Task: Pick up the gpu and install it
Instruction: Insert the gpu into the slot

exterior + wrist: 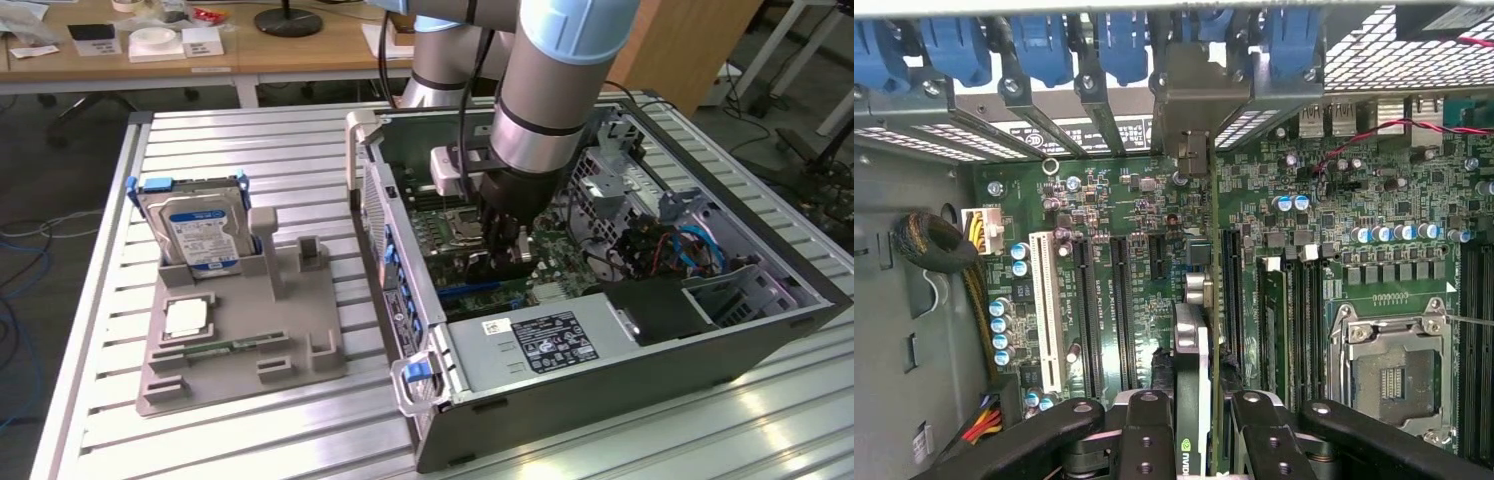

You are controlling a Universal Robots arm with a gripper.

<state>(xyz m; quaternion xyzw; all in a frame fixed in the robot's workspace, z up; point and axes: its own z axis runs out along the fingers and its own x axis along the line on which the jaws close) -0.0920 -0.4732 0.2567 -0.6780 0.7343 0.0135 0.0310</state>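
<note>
My gripper (507, 258) reaches down into the open computer case (747, 335), low over the green motherboard (1124, 200). It is shut on the gpu (1192, 345), which the wrist view sees edge-on between the two black fingers (1149, 415). The thin card stands upright, in line with a long dark slot among the expansion slots. Its silvery bracket (1192, 105) sits against the rear slot openings under the blue latches (1109, 45). Whether the card's edge is fully down in the slot I cannot tell.
Beside the gpu are a white slot (1044, 310), memory slots (1274, 320) and the CPU socket (1389, 375). Left of the case, a grey fixture (254, 350) holds a blue-labelled hard drive (200, 235) and a slim green memory stick (220, 347). Cables (681, 245) and the power supply (561, 340) crowd the case.
</note>
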